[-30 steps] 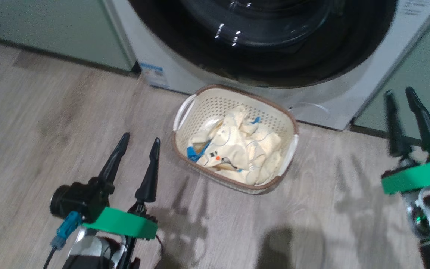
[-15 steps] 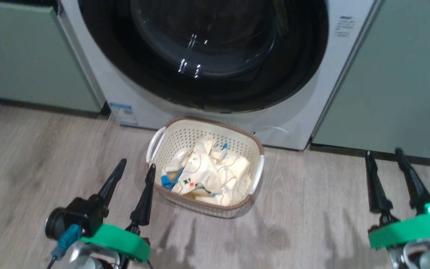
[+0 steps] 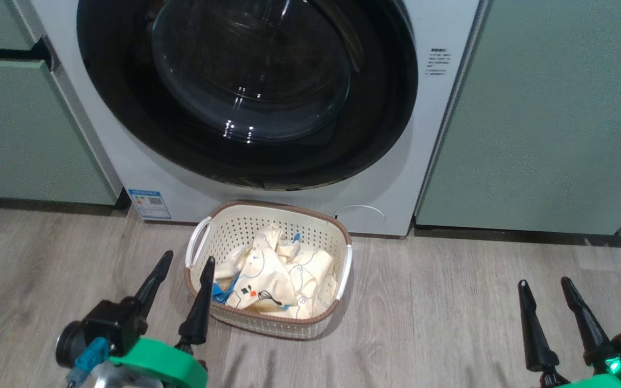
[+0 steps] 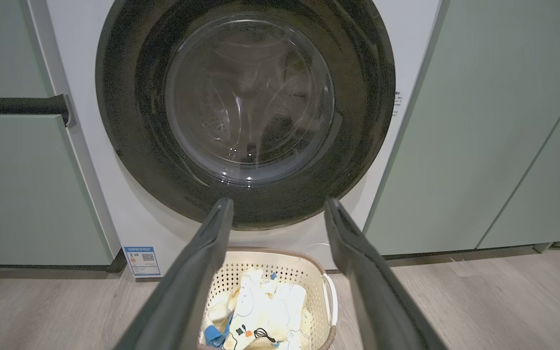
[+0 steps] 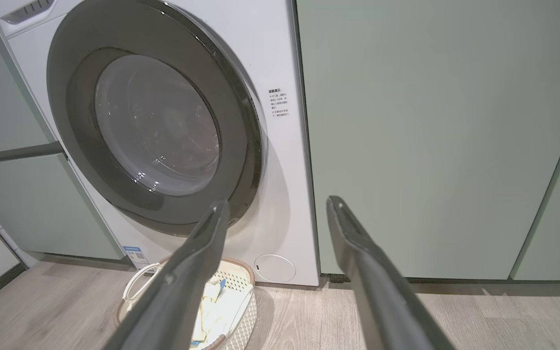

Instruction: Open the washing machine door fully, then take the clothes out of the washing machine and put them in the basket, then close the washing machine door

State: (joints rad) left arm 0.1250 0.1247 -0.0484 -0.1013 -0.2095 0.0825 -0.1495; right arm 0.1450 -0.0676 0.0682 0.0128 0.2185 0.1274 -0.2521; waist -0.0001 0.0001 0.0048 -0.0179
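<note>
Door: round black-rimmed glass door (image 3: 251,81) looks shut.
Claws: left claw (image 3: 189,256), right claw (image 3: 544,282) spread, empty.
Advice: back away, avoiding cream perforated basket (image 3: 235,226).

White washing machine (image 3: 386,199), glossy black-rimmed door (image 3: 246,81) seemingly shut, cream basket (image 3: 235,231) just in front — cream-yellow clothes (image 3: 273,275) bundled inside

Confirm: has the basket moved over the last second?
No. The basket still sits before the washing machine, between its blue label and round flap; the camera moved, not the basket.
</note>
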